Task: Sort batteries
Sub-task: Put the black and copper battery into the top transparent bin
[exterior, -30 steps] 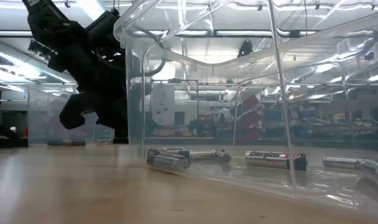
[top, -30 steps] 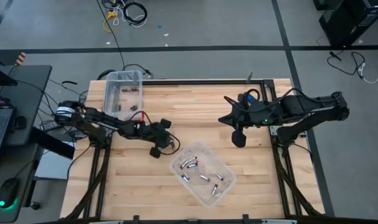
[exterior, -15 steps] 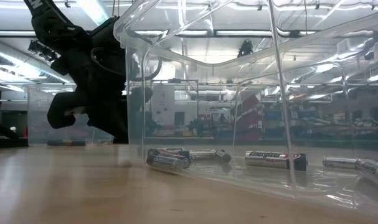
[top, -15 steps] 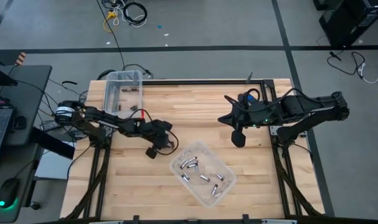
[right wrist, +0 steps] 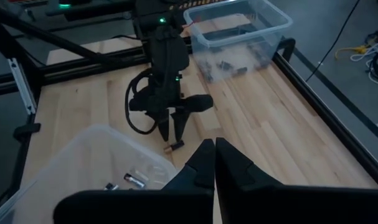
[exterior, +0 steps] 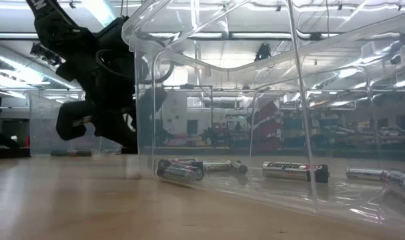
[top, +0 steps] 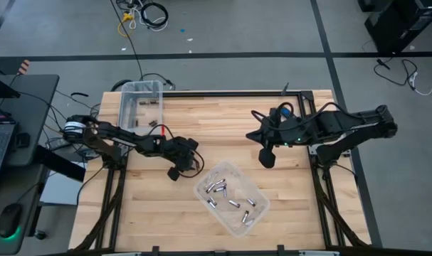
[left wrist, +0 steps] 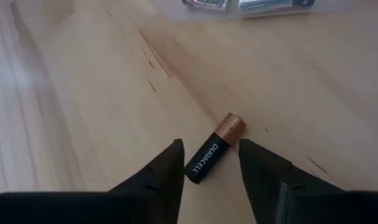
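A black and copper battery [left wrist: 207, 160] lies on its side on the wooden table [top: 166, 213], just left of the near clear bin. My left gripper [left wrist: 208, 149] is open and slants down over it, one fingertip on each side; I cannot tell whether either touches it. The right wrist view shows the same battery [right wrist: 175, 146] under the left gripper [right wrist: 170, 129]. The near clear bin [top: 232, 198] holds several silvery batteries [exterior: 295, 171]. Above the table's right part my right gripper [top: 267, 158] hangs shut, with nothing in it [right wrist: 213, 163].
A second clear bin [top: 139, 107] with a few dark batteries stands at the table's far left corner. The near bin's wall [exterior: 149, 100] rises just right of my left gripper [exterior: 75, 123]. Bare wood lies between the two bins and along the near left edge.
My left gripper has rolled at the wrist while staying over the same spot beside the near bin. In the low view its lower finger has swung a little toward the left.
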{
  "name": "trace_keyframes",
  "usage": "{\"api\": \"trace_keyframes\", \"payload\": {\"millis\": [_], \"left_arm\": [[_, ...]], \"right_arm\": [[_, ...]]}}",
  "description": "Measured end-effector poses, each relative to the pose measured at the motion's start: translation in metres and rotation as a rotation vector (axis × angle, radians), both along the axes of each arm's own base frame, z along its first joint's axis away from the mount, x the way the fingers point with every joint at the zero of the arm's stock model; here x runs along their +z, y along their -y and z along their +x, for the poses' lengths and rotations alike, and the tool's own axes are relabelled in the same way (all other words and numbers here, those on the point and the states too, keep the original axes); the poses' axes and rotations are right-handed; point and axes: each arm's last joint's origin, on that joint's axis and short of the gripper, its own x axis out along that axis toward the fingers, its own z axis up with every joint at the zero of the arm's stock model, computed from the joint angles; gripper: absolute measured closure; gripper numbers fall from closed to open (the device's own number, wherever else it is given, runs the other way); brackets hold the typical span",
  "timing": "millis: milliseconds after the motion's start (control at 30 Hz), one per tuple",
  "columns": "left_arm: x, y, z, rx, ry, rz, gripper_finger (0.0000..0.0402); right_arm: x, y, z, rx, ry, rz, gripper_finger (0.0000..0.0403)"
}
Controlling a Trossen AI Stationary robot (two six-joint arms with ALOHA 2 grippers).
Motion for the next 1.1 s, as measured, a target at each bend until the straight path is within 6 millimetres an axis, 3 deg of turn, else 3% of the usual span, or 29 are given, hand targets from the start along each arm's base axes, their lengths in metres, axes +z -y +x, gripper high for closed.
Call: {"api": "trace_keyframes", "payload": {"millis": [200, 700, 833, 1000, 1100], "left_arm": [[-0.007, 0.0, 0.007, -0.017, 0.034, 0.02, 0.0229], [-0.028, -0.004, 0.008, -0.005, -0.063, 0.0, 0.0234], [-0.029, -0.005, 0.006, 0.015, -0.09, -0.017, 0.0279], [-0.03, -0.005, 0.005, 0.071, -0.109, -0.061, 0.0376], [-0.03, -0.005, 0.005, 0.133, -0.115, -0.099, 0.0384]], "right_arm": [[-0.002, -0.001, 0.003, -0.001, -0.011, 0.0, 0.0401], [-0.002, -0.001, 0.003, -0.001, -0.011, -0.001, 0.0401], [-0.002, -0.001, 0.003, 0.0, -0.012, -0.003, 0.0402], [-0.003, -0.001, 0.003, 0.014, -0.018, -0.023, 0.0401], [-0.003, -0.001, 0.003, 0.026, -0.022, -0.041, 0.0402]]}}
